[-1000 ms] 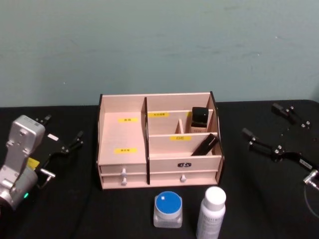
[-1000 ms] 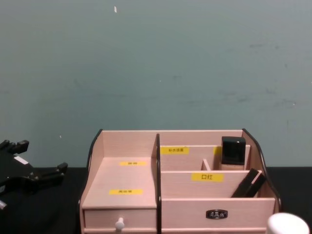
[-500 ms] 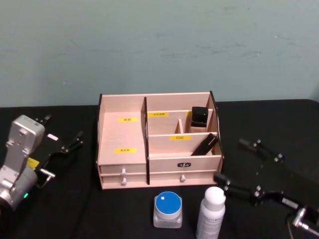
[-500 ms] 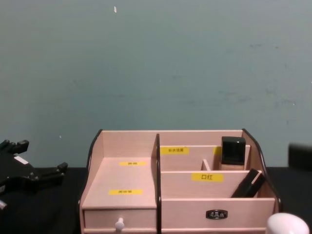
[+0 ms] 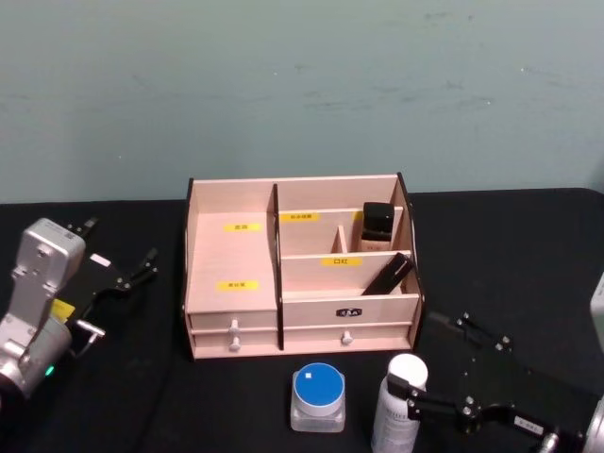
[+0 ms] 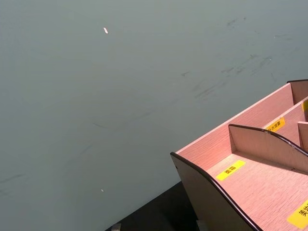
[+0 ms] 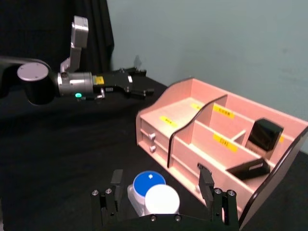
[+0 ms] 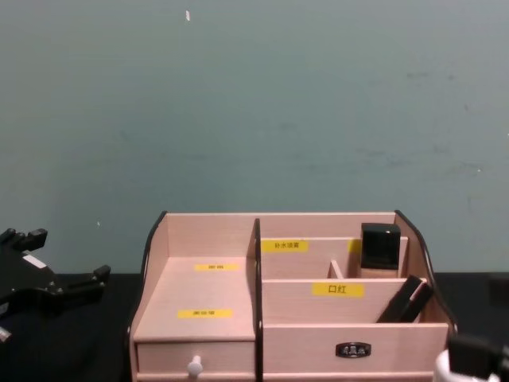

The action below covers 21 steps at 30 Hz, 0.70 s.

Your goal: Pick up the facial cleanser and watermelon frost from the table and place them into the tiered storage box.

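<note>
Left fingers (image 5: pixel 140 268) sit released at 9 o'clock of the tiered storage box (image 5: pixel 231 257), well apart from it. Watermelon frost (image 5: pixel 318 396), a small blue-lidded jar, stands on the tabletop (image 5: pixel 217 406) at the box's 6 o'clock; probably light and rigid. Facial cleanser (image 5: pixel 399 411) is just beside it at 3 o'clock: a tall bottle, likely smooth and tippy, so I'd grab the body below the cap. My right fingers (image 7: pixel 206 183) are spread, straddling the cap. The jar crowds one finger.

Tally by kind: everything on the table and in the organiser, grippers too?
Organiser: 1
White bottle: 1
Blue-lidded jar: 1
Black items in organiser: 2 (capped bottle, tube)
Grippers: 2 (left gripper parked left, right gripper at white bottle)
Total: 7
</note>
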Available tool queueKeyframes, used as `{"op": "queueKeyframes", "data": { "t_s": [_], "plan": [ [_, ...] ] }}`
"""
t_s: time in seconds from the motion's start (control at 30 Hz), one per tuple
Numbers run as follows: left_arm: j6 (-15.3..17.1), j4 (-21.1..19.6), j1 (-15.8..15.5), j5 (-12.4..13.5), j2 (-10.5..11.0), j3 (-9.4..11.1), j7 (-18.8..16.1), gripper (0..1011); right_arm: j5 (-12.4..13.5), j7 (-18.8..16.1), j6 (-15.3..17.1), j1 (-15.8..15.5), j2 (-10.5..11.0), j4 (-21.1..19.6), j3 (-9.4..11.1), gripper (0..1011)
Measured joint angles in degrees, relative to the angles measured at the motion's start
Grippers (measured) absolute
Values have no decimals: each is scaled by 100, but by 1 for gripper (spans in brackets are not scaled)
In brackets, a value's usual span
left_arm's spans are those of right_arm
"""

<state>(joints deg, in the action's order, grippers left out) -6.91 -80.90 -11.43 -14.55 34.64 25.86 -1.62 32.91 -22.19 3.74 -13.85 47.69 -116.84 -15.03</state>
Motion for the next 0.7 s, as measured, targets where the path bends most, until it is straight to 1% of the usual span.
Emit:
{"op": "queueKeyframes", "data": {
  "t_s": [0.4, 0.7],
  "plan": [
    [0, 0, 0, 0, 0, 0, 0, 1010, -200, -153, 133, 54, -297, 340, -152, 1002],
    [0, 0, 0, 0, 0, 0, 0, 1010, -327, -267, 183, 122, -457, 561, -214, 1002]
  ]
}}
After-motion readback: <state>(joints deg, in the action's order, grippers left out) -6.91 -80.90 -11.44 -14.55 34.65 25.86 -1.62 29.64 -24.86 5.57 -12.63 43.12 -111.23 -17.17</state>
